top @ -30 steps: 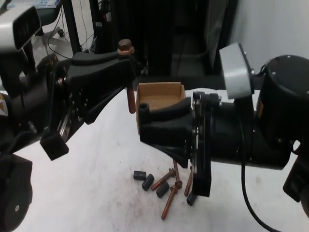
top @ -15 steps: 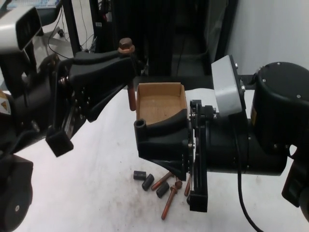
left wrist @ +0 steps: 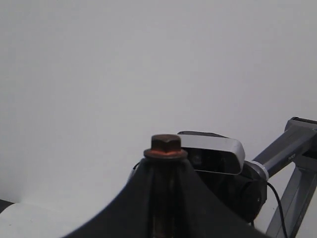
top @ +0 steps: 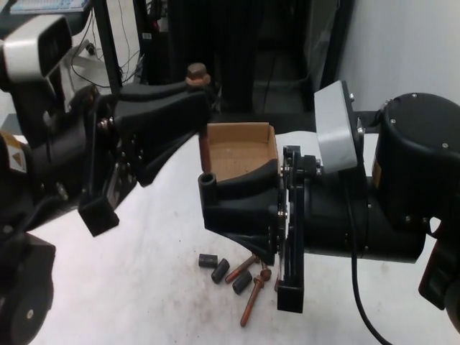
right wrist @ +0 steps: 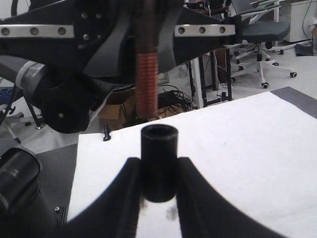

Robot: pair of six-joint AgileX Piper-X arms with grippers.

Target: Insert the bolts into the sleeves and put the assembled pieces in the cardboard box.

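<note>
A copper bolt [top: 203, 136] hangs upright, head up, with my left gripper [top: 195, 108] shut on it. In the left wrist view its hex head [left wrist: 165, 146] sticks out above the fingers [left wrist: 143, 198]. My right gripper [top: 215, 195] is shut on a black sleeve [top: 208, 181] held upright, open end up. In the right wrist view the bolt's threaded tip [right wrist: 147, 91] hangs just above and slightly behind the sleeve's mouth [right wrist: 159, 136], not inside it. The cardboard box [top: 237, 128] stands open right behind both grippers.
Loose black sleeves [top: 208, 259] and copper bolts [top: 251, 302] lie in a cluster on the white table [top: 144, 273] below the right arm. Dark racks and cables stand behind the bench. The right arm's bulk [top: 374, 201] covers the table's right side.
The left arm has moved right, carrying the bolt over the sleeve. The right arm shifted left and slightly down with the sleeve, then held still.
</note>
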